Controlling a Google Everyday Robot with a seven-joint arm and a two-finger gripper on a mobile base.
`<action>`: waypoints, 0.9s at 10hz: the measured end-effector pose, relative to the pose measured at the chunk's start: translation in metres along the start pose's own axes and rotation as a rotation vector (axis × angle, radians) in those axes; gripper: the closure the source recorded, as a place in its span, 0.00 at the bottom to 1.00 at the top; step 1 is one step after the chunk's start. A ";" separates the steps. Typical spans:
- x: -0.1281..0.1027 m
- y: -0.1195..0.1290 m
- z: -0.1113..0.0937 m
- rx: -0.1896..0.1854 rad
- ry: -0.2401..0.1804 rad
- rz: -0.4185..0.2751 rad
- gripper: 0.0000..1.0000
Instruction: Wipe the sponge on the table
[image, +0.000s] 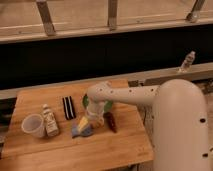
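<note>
The light-blue sponge (80, 131) lies on the wooden table (60, 147) near its middle, with a yellow finger of my gripper reaching over its upper edge. My gripper (95, 119) points down at the table just right of the sponge, at the end of the white arm (130, 95) that reaches in from the right. Whether it touches the sponge does not show.
A black striped block (68, 107) lies left of the gripper. A white cup (33, 125) and a small bottle (49, 121) stand at the left. A green pan (87, 102) shows behind the wrist. A dark red object (110, 121) lies to the right. A bottle (186, 62) stands on the far ledge.
</note>
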 end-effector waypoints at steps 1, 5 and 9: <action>0.000 0.000 0.004 -0.007 0.006 0.002 0.21; 0.001 -0.005 -0.004 -0.002 0.004 0.006 0.57; 0.002 -0.002 -0.003 -0.006 0.006 -0.003 0.95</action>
